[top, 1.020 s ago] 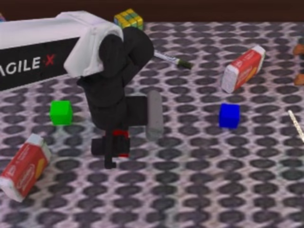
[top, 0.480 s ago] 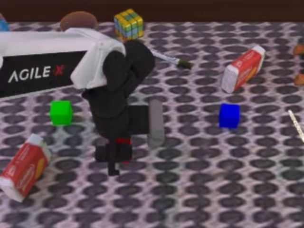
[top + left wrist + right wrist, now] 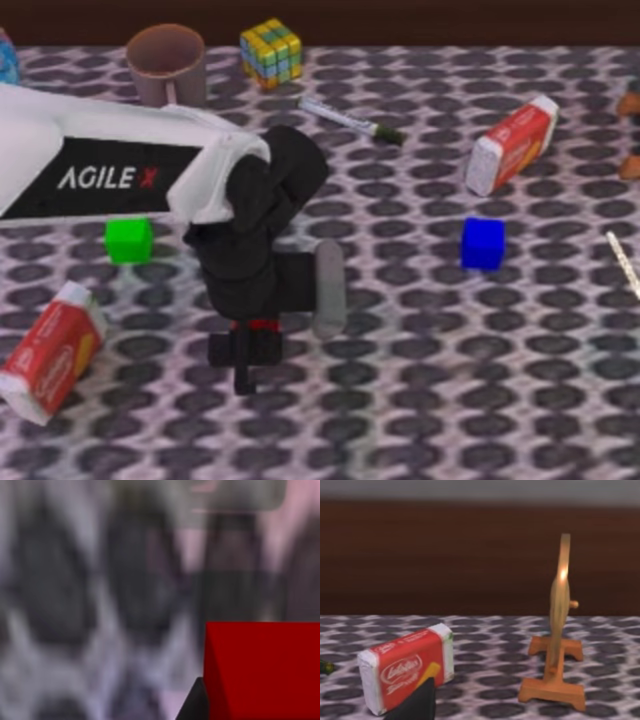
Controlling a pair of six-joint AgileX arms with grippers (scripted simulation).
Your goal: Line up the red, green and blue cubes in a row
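An AgileX left arm point(image 3: 130, 175), white-shelled with a black wrist, reaches in from the table's left side over a cloth point(image 3: 450, 400) printed with dark oval dots on pale lilac. The left gripper point(image 3: 246, 350) points down near the table's middle, clenched on the red cube point(image 3: 262, 324), of which only a thin red sliver shows between the black fingers from above. In the left wrist view the red cube point(image 3: 262, 670) fills the lower corner as a plain, flat-faced, sharp-edged block of glossless bright red, with a black fingertip point(image 3: 195, 705) against its side.

The green cube point(image 3: 129, 239) sits on the cloth to the left of the arm's wrist, close under the white forearm; the blue cube point(image 3: 483, 243) sits well apart to the right. Both are plain, matte and of equal size.

Around them lie two red-and-white oblong cartons point(image 3: 50, 350) point(image 3: 512, 144), a brown mug point(image 3: 167, 66), a multicoloured puzzle cube point(image 3: 271, 52) and a marker pen point(image 3: 352, 120). The right wrist view shows a carton point(image 3: 407, 667) and an upright wooden stand point(image 3: 556, 650); whether the right gripper point(image 3: 417, 702) is open cannot be told.
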